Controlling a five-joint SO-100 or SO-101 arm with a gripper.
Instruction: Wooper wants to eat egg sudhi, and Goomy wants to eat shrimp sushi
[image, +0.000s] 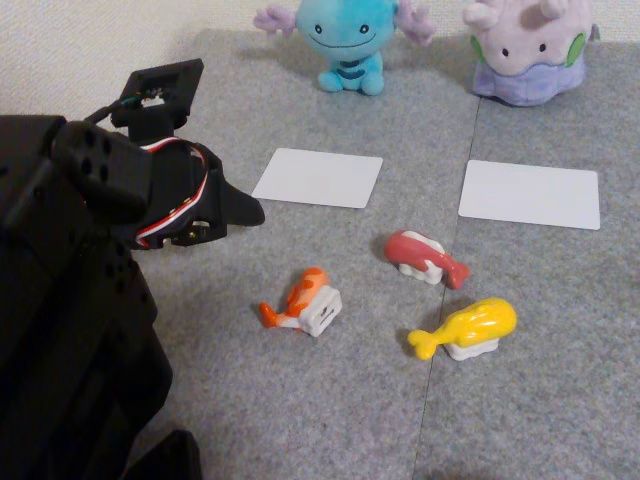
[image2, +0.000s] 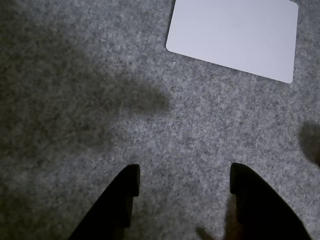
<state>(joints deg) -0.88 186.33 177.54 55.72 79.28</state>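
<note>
Black plastic arm (image: 70, 300): standing at the left edge in the fixed view, bending forward over the grey carpet (image: 330, 420), red, white and black wires looping at the wrist.
Claw (image2: 184, 182): hanging above bare carpet in the wrist view, its two dark tapered fingers (image2: 122, 200) standing apart with nothing between them; in the fixed view the claw (image: 240, 208) is pointing right, near the left white card (image: 318, 177).
Wooper (image: 350, 40): light blue soft plush, round head, smiling face, lilac gills, dark belly stripes; sitting upright at the back, behind the left white card.
Goomy (image: 525, 50): pale lilac plush blob, darker purple base, green cheek spots; sitting at the back right, behind the right white card (image: 530, 194).
Egg sudhi (image: 465, 330): glossy yellow plastic, elongated, forked tail end pointing left, lying on a white block; resting at the front right, near the carpet seam.
Shrimp sushi (image: 302, 302): orange-and-white striped topping, orange tail, white block; lying in the middle, tilting, well apart from both plush toys.
Red sushi (image: 425, 257): red-pink glossy piece on white block; lying between the other two pieces, just behind the egg sudhi.
White cards: flat, smooth, rounded corners; the left one showing at upper right in the wrist view (image2: 232, 35).
</note>
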